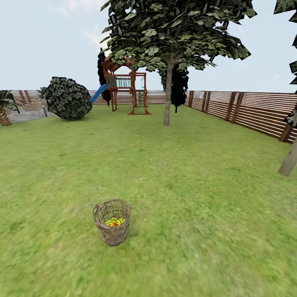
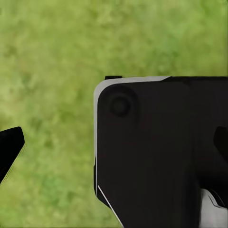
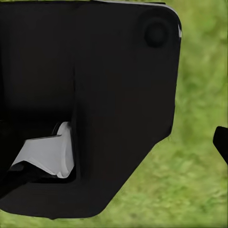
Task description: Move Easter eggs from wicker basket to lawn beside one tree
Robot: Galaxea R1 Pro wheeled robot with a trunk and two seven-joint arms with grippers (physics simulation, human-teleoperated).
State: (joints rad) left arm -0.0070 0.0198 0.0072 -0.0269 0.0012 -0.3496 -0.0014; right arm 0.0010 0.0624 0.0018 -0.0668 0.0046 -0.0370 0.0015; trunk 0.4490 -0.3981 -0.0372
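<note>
Several trees [image 1: 167, 95] beyond basket [image 1: 112, 222].

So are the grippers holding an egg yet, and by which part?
No hold shows. The eggs lie in the basket on the lawn ahead; the wrist views show grass and dark robot body, so the grippers' state cannot be told.

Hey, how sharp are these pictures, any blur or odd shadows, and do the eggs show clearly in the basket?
Head view: even, flat daylight; the grass near the small round tan wicker basket looks smeared, and the yellow painted eggs inside blur into one patch, so no count. The grey-trunked tree casts almost no shadow. Left and right wrist views: soft, mottled green lawn behind dark robot parts.
</note>
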